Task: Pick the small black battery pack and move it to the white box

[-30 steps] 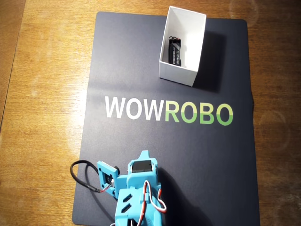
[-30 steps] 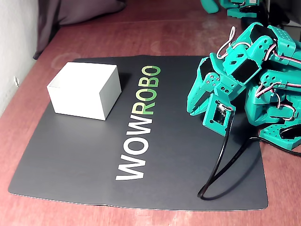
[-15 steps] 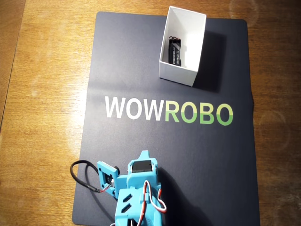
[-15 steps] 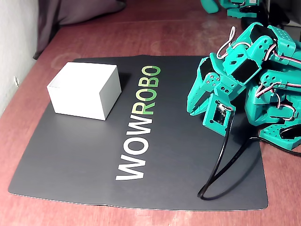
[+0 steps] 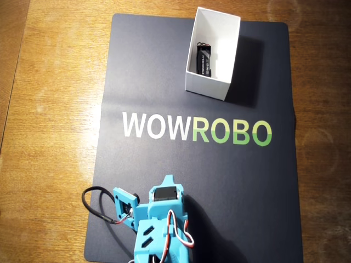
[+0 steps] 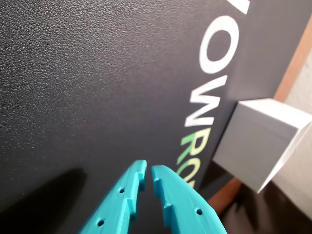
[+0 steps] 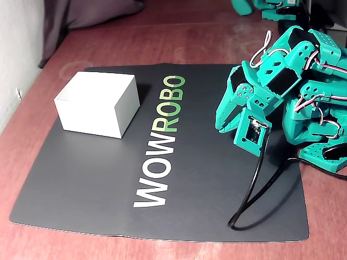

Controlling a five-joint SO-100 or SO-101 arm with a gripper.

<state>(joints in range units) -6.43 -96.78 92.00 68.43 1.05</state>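
Wooden tabletop under a dark mat (image 5: 164, 82); the battery pack (image 5: 204, 59) already lies inside the white box (image 5: 230, 49), well apart from the gripper (image 6: 148, 176), whose jaws are nearly closed and empty. Judged done: best kept folded low. Open mat lies ahead of the jaws, the box off to one side.

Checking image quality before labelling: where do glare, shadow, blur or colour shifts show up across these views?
Overhead view: glare on the wooden table; the white box throws its shadow rightward. Wrist view: the closed gripper looks soft, its shadow lying lower left. Fixed view: the table looks reddish, unlike overhead; the box's near wall is in the way, hiding the small black battery pack.
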